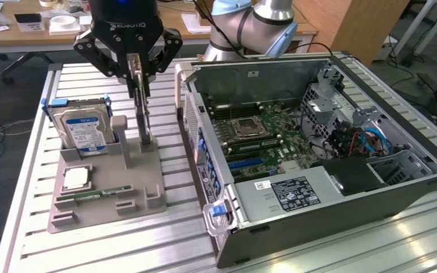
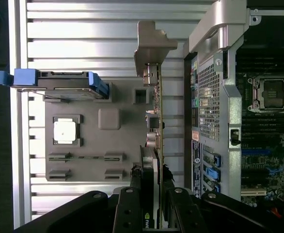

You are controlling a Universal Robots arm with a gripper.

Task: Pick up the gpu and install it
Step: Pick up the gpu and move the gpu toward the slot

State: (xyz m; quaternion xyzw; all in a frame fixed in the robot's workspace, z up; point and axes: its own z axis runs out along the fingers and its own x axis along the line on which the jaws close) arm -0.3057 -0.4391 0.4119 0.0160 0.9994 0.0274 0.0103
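Gpu point(image 1: 145, 119): thin card, judged light, stiff, fragile, stood on edge in holder point(image 1: 136, 177); gripper point(image 1: 138, 85) was clamped on its upper edge, both faces pinched, away from bracket point(image 2: 151, 38).

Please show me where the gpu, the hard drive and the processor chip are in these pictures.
gpu point(image 1: 145, 116): exterior view, middle of the upright card.
hard drive point(image 1: 86, 129): exterior view, on its blue-white label.
processor chip point(image 1: 75, 178): exterior view, on its silver top.
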